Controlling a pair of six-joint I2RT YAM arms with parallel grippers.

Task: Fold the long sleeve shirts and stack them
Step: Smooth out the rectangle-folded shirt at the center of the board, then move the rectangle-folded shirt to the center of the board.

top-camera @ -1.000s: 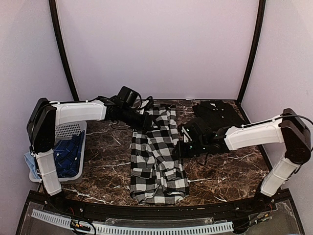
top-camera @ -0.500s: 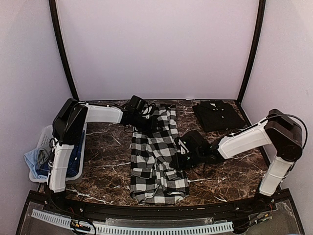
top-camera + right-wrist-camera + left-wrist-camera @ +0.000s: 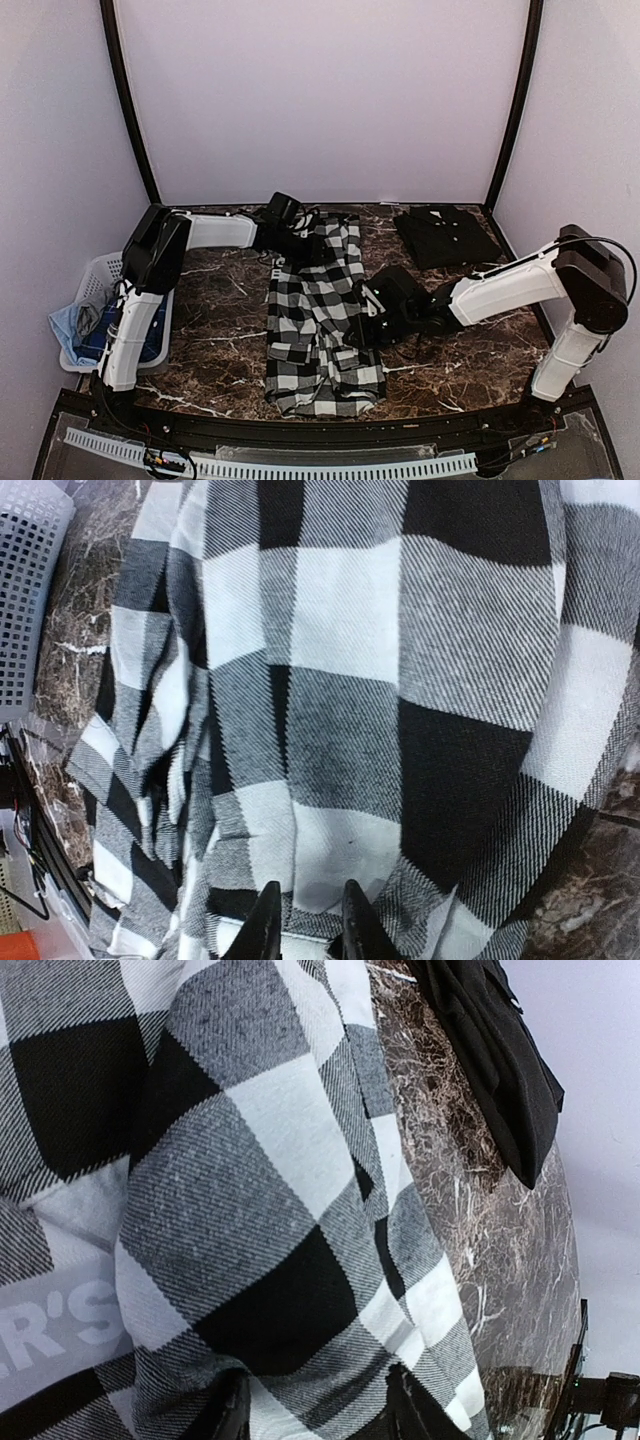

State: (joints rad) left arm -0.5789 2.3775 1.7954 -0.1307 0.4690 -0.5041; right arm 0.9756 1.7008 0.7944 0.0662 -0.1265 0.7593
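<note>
The black-and-white check long sleeve shirt (image 3: 320, 320) lies lengthwise in the middle of the table. Its grey band with white letters (image 3: 60, 1325) shows in the left wrist view. My left gripper (image 3: 300, 245) is over the middle of the shirt's far part; in its own view (image 3: 318, 1415) check cloth (image 3: 250, 1210) bunches between the fingers. My right gripper (image 3: 362, 325) is at the shirt's right edge, and in its wrist view (image 3: 307, 925) the narrow jaws are slightly open over the cloth (image 3: 400, 680). A folded black shirt (image 3: 445, 235) lies at the far right.
A white perforated basket (image 3: 100, 275) with blue cloth in it stands at the left edge, also seen in the right wrist view (image 3: 30, 580). The brown marble table (image 3: 220, 310) shows on both sides of the shirt. The black shirt (image 3: 495, 1070) lies to the right of the check cloth.
My right gripper has slid nearer along the shirt's right edge. My left arm's elbow has swung in toward the shirt while its gripper stays over the middle of the shirt's far part.
</note>
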